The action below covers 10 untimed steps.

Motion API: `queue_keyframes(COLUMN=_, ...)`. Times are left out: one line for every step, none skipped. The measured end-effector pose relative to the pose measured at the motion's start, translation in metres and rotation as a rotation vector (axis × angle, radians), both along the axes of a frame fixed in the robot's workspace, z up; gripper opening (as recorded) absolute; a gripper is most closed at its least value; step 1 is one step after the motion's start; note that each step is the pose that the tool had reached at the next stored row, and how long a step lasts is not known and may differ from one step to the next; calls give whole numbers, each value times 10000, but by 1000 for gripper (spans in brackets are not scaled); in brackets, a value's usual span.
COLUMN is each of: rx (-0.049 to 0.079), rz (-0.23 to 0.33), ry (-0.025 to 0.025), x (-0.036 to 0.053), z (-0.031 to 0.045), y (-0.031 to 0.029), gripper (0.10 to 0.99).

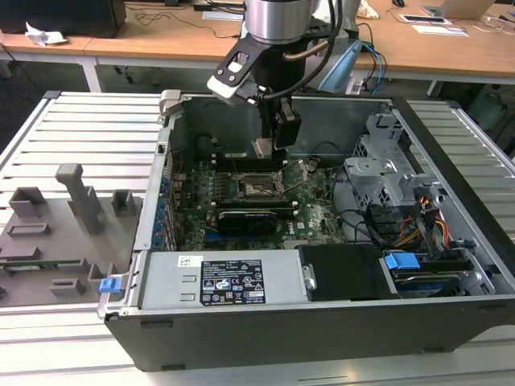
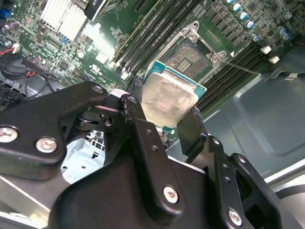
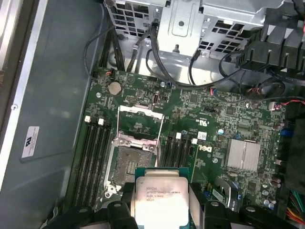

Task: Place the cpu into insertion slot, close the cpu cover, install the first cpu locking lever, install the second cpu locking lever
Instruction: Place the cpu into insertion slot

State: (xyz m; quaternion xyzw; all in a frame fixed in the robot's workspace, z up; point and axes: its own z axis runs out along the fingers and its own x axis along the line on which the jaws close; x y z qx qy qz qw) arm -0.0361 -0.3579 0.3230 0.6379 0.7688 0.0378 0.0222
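Hand (image 2: 164, 109) clenched on the cpu (image 2: 167, 95), above the insertion slot (image 2: 192, 57), cpu cover (image 3: 138, 117) raised

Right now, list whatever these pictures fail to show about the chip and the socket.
- Socket: in the first wrist view, the chip covers one of its corners.
- Chip: in the same view, one edge is cut off by the picture's edge, between the fingers of the gripper.
- Socket, exterior view: its fine grid is too small to make out.
- Gap between chip and socket: cannot be judged in either wrist view.
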Motion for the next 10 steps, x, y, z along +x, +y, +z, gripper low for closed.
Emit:
queue_keyframes(rx=1, rz=0, ry=-1, x=0, z=-27, y=0, gripper=537)
queue_keyframes(rx=1, rz=0, ry=-1, x=0, z=-39, y=0, gripper=537)
queue_keyframes(rx=1, rz=-7, ry=0, x=0, z=-46, y=0, gripper=537)
queue_keyframes(rx=-1, rz=-72, ry=0, x=-1, z=-54, y=0, gripper=537)
queue_keyframes(rx=1, rz=-206, ry=-1, x=-2, z=-64, y=0, gripper=537)
queue_keyframes(rx=1, rz=-285, ry=-1, x=-3, z=-71, y=0, gripper=537)
queue_keyframes(rx=2, rz=-368, ry=-1, x=-3, z=-80, y=0, gripper=537)
queue_keyframes(rx=1, rz=-521, ry=-1, x=-3, z=-93, y=0, gripper=537)
queue_keyframes(rx=0, rz=-676, ry=0, x=-3, z=-108, y=0, gripper=537)
queue_keyframes(rx=0, rz=-881, ry=0, x=-3, z=-129, y=0, gripper=537)
